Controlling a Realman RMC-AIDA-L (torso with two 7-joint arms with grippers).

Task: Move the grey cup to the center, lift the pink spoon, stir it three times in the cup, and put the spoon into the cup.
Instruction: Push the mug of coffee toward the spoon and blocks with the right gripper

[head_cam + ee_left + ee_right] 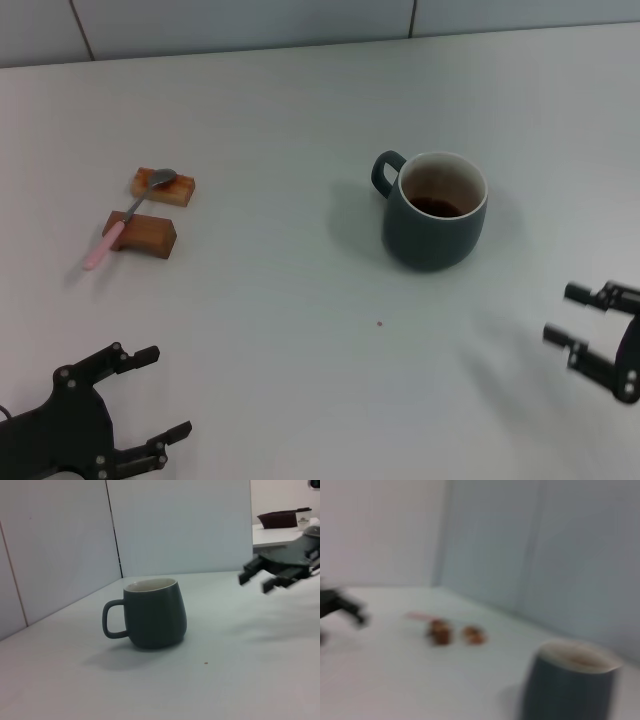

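I look down on a pale desk [300, 380] that meets a pale panelled wall at its far edge. The grey cup [434, 210] stands upright on the desk, right of the middle, its loop handle pointing toward my left and away from me; a little dark liquid sits at the bottom of its cream inside. Nothing touches the cup. My right claw [580, 328] hangs low over the desk near me and to the right of the cup, well clear of it, its two black fingers spread apart and gripping nothing. My left claw [168, 392] is at the near left corner of the view, also spread open and empty, well apart from everything on the desk. The pink spoon [128, 220] lies far to my left, propped across two small brown wooden blocks [150, 212]: its silver bowl rests on the farther block, its neck crosses the nearer block, and its pink handle slopes down past that block toward me. From my left wrist the cup shows side-on with my right claw hovering beyond it.
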